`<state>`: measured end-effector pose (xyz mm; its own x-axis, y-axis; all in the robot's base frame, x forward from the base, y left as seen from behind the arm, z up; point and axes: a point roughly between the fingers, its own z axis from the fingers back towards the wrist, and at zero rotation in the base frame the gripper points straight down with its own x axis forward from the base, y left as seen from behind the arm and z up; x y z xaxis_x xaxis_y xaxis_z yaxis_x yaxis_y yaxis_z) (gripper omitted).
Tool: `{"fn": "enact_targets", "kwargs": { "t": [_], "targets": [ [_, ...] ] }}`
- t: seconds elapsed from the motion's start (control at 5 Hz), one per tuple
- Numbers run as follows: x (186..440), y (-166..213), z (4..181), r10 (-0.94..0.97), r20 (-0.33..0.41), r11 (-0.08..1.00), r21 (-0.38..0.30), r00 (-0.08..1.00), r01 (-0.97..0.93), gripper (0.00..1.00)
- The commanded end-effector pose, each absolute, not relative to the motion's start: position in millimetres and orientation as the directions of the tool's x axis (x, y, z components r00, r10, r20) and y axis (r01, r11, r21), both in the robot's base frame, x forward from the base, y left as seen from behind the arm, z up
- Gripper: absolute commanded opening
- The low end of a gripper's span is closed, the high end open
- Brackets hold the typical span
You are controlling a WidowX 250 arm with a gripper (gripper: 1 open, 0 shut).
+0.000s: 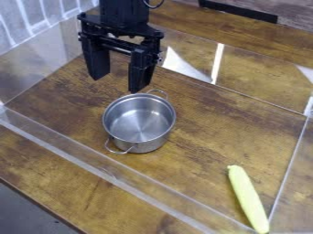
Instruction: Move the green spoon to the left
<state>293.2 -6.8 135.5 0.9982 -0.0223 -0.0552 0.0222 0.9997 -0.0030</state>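
The green spoon [247,197] lies flat on the wooden table at the lower right, its yellow-green handle running diagonally toward the bottom edge; I cannot make out its metal bowl. My gripper [116,79] hangs at the upper left, pointing down, open, with nothing between its black fingers [94,62]. It hovers just behind the steel pot and far from the spoon.
A round steel pot [138,122] with small side handles stands mid-table, between the gripper and the spoon. Clear acrylic walls [73,155] fence the table along the front, left and right. Bare wood shows left of the pot.
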Motion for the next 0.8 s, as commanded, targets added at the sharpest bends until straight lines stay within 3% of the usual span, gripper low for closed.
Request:
{"fn": "enact_targets", "kwargs": {
  "t": [0.0,0.2,0.6],
  "targets": [
    [288.9,-9.8,123.6,-0.009,-0.091,1.0,-0.004,0.996,0.008,1.0],
    [285.3,-14.7,112.7,0.017,-0.123,1.0,-0.005,0.992,-0.018,1.0],
    [291.4,-89.5,106.8,0.244,-0.103,0.969,-0.019,0.964,-0.247,1.0]
  ]
}}
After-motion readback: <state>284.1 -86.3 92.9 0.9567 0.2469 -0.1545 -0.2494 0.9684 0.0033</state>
